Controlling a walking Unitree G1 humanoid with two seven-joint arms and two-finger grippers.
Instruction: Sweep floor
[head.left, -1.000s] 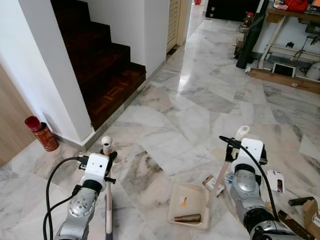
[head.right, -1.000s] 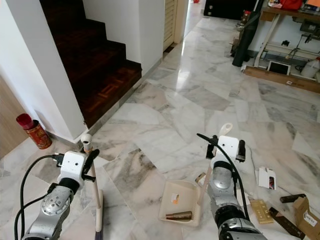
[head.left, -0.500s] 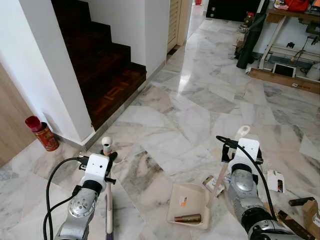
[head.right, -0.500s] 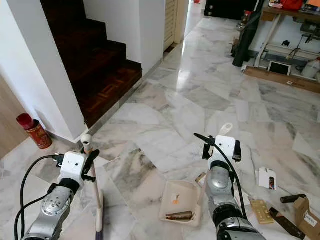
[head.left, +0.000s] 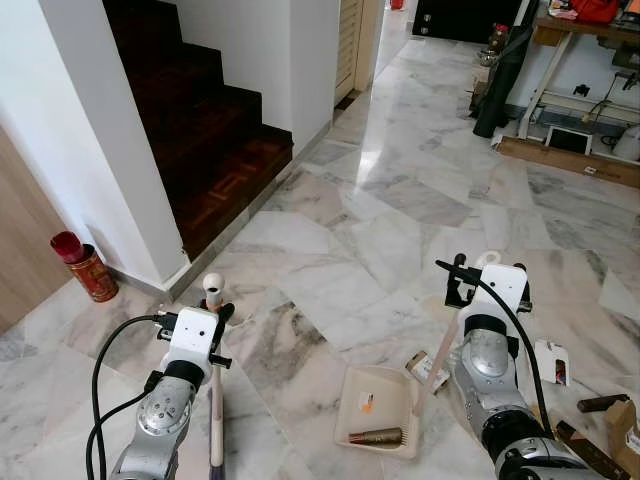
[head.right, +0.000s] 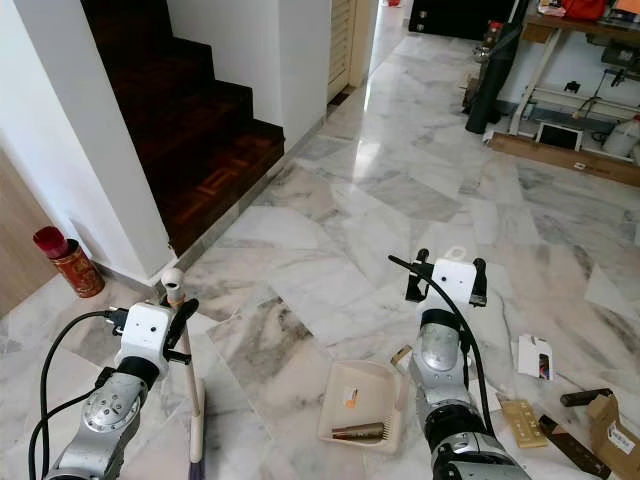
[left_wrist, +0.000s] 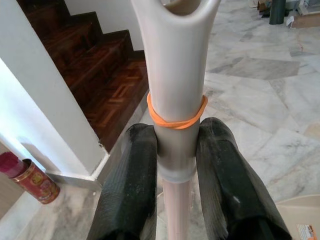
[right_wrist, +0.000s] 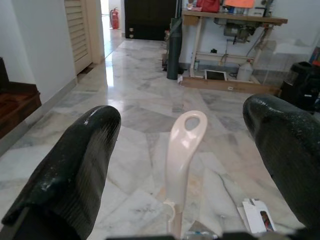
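Broom is standing upright on the marble floor in front of the robot's left side, not far from the foot of the dark wooden stairs. The left gripper is pinching the pale broom handle just under an orange rubber band, with 1 black finger pressed on each side of it. Over on the right, the cream dustpan sits flat on the floor with a brown tube-shaped piece of rubbish lying in it near its lower edge, plus a small paper scrap with an orange mark. Its long handle leans up toward the right arm, and the right gripper has its 2 fingers spread wide on either side of the handle's looped end, not touching it. More litter lies on the floor by the right arm: a small white carton, a flattened packet just beside the pan, a dark stick and a cardboard box at the edge. A red canister stands against the white wall to the left of the stairs, and a workbench stands far back on the right.
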